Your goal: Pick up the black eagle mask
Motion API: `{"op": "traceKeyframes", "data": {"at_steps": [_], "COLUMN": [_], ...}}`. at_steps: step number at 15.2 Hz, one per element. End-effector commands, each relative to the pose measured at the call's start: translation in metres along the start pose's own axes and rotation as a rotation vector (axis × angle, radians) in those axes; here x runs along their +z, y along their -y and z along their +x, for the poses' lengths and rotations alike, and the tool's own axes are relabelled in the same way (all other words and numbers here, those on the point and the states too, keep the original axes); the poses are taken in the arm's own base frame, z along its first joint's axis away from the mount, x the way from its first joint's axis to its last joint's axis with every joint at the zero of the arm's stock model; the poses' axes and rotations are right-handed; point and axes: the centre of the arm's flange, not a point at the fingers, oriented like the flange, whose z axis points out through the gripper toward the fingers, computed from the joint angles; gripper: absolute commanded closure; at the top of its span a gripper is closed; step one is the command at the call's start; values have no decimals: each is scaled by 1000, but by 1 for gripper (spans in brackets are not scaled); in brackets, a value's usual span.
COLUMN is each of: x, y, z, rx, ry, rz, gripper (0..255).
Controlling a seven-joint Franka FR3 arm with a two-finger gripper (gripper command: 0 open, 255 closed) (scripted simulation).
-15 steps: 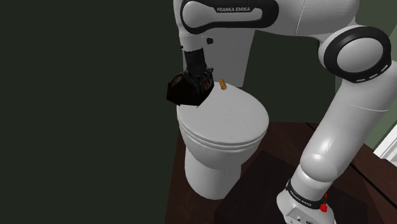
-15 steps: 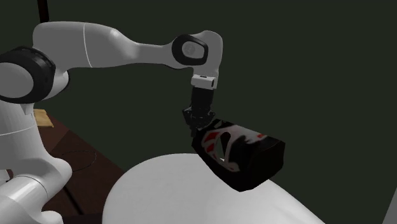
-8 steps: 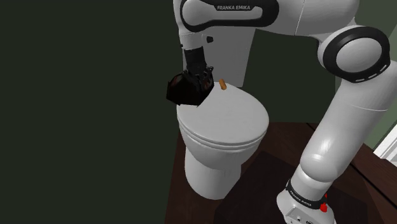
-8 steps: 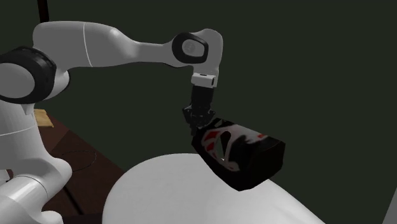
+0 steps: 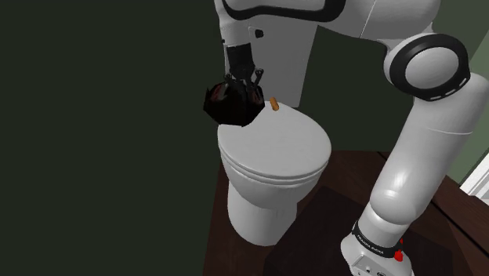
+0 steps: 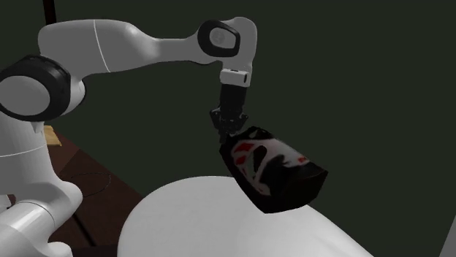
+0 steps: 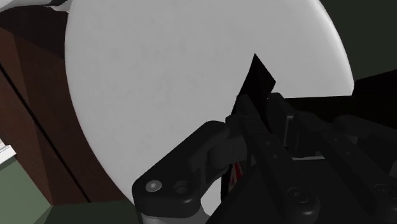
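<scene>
Shoulder view, hand: the hand [image 5: 241,85] is closed on the black eagle mask [image 5: 227,103], gripping it from above.
Shoulder view, mask: it hangs over the rear rim of the toilet lid [image 5: 274,145] and appears to be clear of the lid.
Shoulder view, neighbours: a small orange object [image 5: 274,103] lies at the back of the lid, just beside the mask. The tank [image 5: 288,67] rises behind the lid.
Second exterior view, grip: the hand [image 6: 231,130] pinches the mask's [image 6: 274,171] upper end. The mask slopes down and away from the grip, showing red and white markings.
Second exterior view, clearance: the mask's lower corner sits close over the lid [image 6: 204,219]. Whether it touches the lid cannot be told.
Wrist view, fingers: the black fingers [image 7: 251,127] clasp dark mask material, with the pale lid [image 7: 178,83] beyond them.
Step in hand: probably the lift, with the grasp already made.
Doing it well: the hand should rise straight up from the lid at a slow pace.
Grip care: the pinch should stay firm, because the mask hangs off to one side and could pivot.
Path care: the rise should keep clear of the tank and the orange object.
</scene>
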Motion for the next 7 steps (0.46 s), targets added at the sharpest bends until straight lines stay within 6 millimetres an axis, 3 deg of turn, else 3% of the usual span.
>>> {"op": "traceKeyframes", "data": {"at_steps": [1,5,7], "x": [-12,-32,-33], "y": [-4,-8,-8], "z": [-1,0,0], "rx": [-1,-1,-1], "ry": [0,0,0], "rz": [0,0,0], "gripper": [255,255,255]}}
